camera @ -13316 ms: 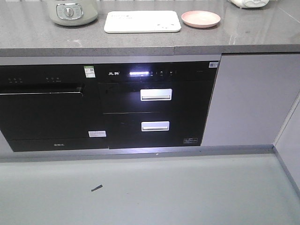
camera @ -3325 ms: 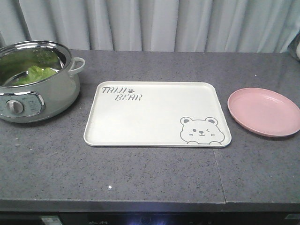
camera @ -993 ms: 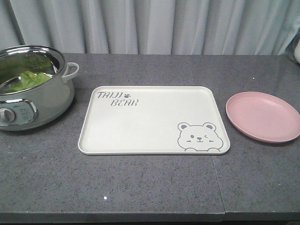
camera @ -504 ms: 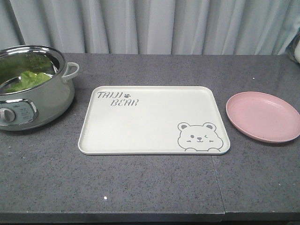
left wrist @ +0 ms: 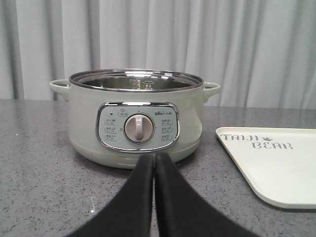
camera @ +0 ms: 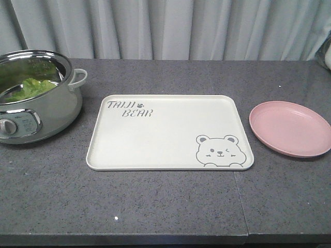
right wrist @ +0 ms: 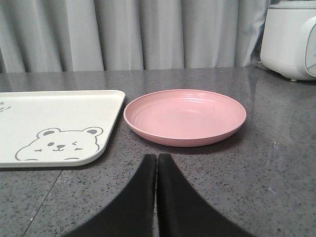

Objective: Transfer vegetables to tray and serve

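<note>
- Left pincer [left wrist: 154, 159] tips together, low over bench [left wrist: 39, 163], facing pot [left wrist: 136, 118].
- Right pincer [right wrist: 157, 159] tips together, facing plate [right wrist: 185, 116].
- Lettuce [camera: 32, 88] in pot; tray [camera: 155, 139] on bench between pot and plate.

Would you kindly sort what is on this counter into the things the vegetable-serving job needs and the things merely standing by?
Belonging to the job: vegetables, lying in the electric pot; tray, where they are to go.
Just standing about: pink plate, right of the tray; white appliance, far right at the back.
</note>
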Robot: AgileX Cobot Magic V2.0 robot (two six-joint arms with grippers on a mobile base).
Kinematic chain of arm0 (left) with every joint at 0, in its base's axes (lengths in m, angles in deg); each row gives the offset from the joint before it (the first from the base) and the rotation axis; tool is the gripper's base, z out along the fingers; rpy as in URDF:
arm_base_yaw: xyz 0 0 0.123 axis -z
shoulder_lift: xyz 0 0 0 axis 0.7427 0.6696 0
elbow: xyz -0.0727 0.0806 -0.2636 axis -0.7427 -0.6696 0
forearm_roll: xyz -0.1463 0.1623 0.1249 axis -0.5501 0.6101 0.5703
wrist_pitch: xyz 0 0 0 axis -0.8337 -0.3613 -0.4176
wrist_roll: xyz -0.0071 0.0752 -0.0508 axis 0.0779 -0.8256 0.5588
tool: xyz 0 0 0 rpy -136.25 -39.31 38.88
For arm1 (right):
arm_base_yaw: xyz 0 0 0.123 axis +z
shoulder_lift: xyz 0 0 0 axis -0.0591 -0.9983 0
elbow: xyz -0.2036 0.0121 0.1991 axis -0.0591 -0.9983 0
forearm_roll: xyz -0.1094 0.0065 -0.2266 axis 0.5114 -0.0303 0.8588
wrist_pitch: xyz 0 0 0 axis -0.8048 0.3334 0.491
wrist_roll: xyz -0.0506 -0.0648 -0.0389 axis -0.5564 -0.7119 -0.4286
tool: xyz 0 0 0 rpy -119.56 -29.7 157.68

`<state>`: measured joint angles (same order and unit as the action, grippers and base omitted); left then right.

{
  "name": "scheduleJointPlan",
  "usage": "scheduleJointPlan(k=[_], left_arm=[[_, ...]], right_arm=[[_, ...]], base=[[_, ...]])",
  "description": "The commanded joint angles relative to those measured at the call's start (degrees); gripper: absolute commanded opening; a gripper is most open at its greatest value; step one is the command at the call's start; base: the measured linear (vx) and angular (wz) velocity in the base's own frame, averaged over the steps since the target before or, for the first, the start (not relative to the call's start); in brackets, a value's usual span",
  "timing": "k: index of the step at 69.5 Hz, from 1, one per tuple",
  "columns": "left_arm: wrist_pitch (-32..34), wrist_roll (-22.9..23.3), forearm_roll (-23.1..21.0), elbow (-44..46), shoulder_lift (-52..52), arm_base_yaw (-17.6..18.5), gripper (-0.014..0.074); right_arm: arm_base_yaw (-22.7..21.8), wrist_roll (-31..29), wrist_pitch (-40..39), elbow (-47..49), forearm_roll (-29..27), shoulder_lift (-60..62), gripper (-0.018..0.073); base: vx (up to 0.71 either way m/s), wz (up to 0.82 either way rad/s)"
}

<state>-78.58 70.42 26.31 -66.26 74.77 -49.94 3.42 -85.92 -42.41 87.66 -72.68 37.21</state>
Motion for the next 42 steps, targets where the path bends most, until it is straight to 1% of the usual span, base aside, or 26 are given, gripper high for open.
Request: scheduleJointPlan(k=[1,6,9,15,22,24,28,31,35,39,42], left_arm=[[4.69,0.3,-0.43,-0.3,-0.79,0.01,-0.0006],[6.22,0.52,-0.49,-0.22,-0.79,0.01,-0.0006],[7.21,0.52,-0.49,-0.22,-0.79,0.01,-0.0006],[8.51,0.9,-0.49,-0.22,-0.79,0.01,-0.0006],[11.07,0.98,-0.49,-0.22,-0.79,0.01,-0.0006],[11.85,1.79,-0.49,-0.22,-0.79,0.01,-0.0006],[12.99,4.5,-0.49,-0.22,-0.79,0.01,-0.0006],[14.3,7.81,-0.49,-0.22,-0.79,0.01,-0.0006],[15.81,13.53,-0.49,-0.22,-0.79,0.01,-0.0006],[15.93,19.57,-0.49,-0.22,-0.79,0.01,-0.0006],[15.61,23.15,-0.49,-0.22,-0.79,0.01,-0.0006]], right_arm=[[-0.07,-0.01,-5.88,-0.4,0.18,0.16,-0.0003],[-0.07,1.43,-8.46,-0.4,-1.4,0.16,-0.0003],[-0.07,1.43,-11.52,-0.4,-2.06,0.16,-0.0003],[-0.07,1.38,-14.95,-0.4,-4.35,0.16,-0.0003],[-0.07,1.16,-18.07,-0.4,-4.38,0.16,-0.0003],[-0.07,1.34,-18.2,-0.34,-4.47,0.16,-0.0003],[-0.07,2.27,-17.93,-0.34,-4.53,0.16,-0.0003],[-0.07,3.63,-17.92,-0.28,-4.53,0.16,-0.0003],[-0.07,5.63,-18.14,-0.23,-4.53,0.16,-0.0003],[-0.03,7.97,-17.77,0.12,-4.53,0.05,-0.0003],[0.0,9.5,-17.17,1.12,-4.53,0.04,-0.0003]], base=[[0.0,0.0],[0.0,0.0],[0.0,0.0],[0.0,0.0],[0.0,0.0],[0.0,0.0],[0.0,0.0],[0.0,0.0],[0.0,0.0],[0.0,0.0],[0.0,0.0]])
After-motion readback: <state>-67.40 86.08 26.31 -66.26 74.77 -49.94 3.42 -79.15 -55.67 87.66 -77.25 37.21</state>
